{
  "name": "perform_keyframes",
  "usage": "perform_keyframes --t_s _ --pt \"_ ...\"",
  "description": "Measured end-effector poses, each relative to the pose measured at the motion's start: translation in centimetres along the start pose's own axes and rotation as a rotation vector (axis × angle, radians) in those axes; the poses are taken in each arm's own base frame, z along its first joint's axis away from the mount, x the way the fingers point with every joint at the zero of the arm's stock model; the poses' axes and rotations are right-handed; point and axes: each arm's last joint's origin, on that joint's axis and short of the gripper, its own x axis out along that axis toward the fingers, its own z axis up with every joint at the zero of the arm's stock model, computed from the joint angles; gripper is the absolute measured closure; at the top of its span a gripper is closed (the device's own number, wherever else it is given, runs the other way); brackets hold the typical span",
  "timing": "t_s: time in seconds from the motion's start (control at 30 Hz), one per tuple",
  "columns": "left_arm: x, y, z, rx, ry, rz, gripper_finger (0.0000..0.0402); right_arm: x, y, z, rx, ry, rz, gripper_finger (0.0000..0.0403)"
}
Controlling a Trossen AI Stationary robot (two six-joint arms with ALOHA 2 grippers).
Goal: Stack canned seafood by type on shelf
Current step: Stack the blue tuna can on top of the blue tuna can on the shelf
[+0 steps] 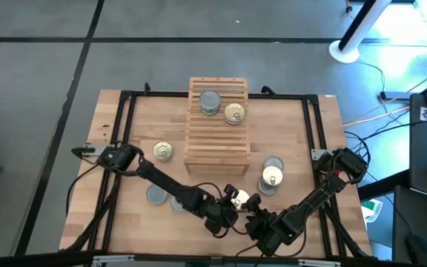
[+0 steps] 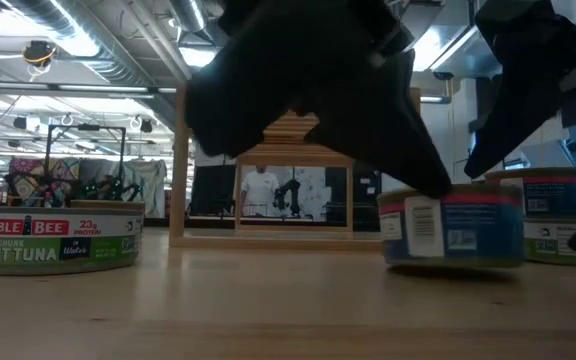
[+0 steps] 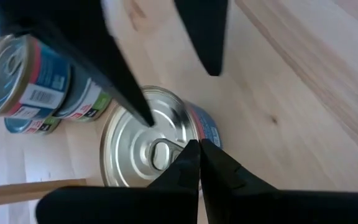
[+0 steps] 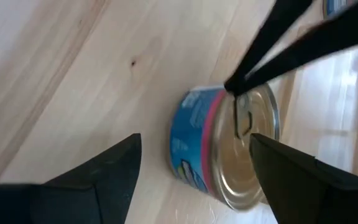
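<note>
Wooden slats of the shelf [image 1: 217, 122] carry two tins at its 12 o'clock end. Below it, the left gripper [image 1: 234, 197] is clamped on a blue-labelled can [image 3: 151, 146], while the right gripper [image 1: 256, 216] is spread beside it.

Two cans [image 1: 222, 107] sit on the shelf [image 1: 217, 144]; others lie around it.
</note>
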Motion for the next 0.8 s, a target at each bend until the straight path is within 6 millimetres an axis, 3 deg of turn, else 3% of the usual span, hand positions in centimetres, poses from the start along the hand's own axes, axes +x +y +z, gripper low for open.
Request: perform_keyframes --t_s 0.37,0.8 --pt "-0.2 1.5 1.0 -0.071 -0.03 0.027 0.0401 0.0 -0.1 0.0 0.053 -0.003 -0.03 0.0107" --pt "-0.3 1.8 1.1 -0.163 -0.038 0.032 0.0401 0.0 -0.1 0.0 0.196 -0.01 -0.054 0.0107"
